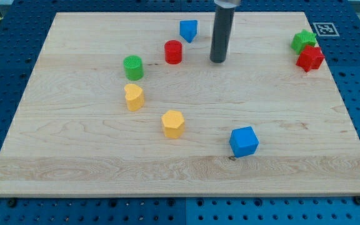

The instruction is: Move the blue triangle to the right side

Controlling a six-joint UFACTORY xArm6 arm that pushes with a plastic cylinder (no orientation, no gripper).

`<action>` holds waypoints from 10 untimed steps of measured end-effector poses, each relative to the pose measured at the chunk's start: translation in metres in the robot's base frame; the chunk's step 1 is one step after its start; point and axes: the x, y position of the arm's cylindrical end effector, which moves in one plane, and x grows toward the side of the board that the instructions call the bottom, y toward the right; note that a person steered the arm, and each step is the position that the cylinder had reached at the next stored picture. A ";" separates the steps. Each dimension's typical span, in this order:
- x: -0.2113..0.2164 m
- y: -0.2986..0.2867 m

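Note:
The blue triangle [189,30] sits near the view's top, very slightly right of centre, on the wooden board [92,169]. My tip [218,61] rests on the board just to the right of and below the blue triangle, apart from it. A red cylinder [173,52] stands below and to the left of the triangle, left of my tip.
A green cylinder [133,67] and a yellow heart-shaped block [134,97] lie at centre left. A yellow hexagonal block [173,124] and a blue cube [244,141] lie lower down. A green star [304,41] and a red star [309,58] touch at the top right edge.

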 end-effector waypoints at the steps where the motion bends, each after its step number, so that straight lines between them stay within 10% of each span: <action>1: -0.018 -0.054; 4: -0.081 -0.079; 10: -0.054 -0.023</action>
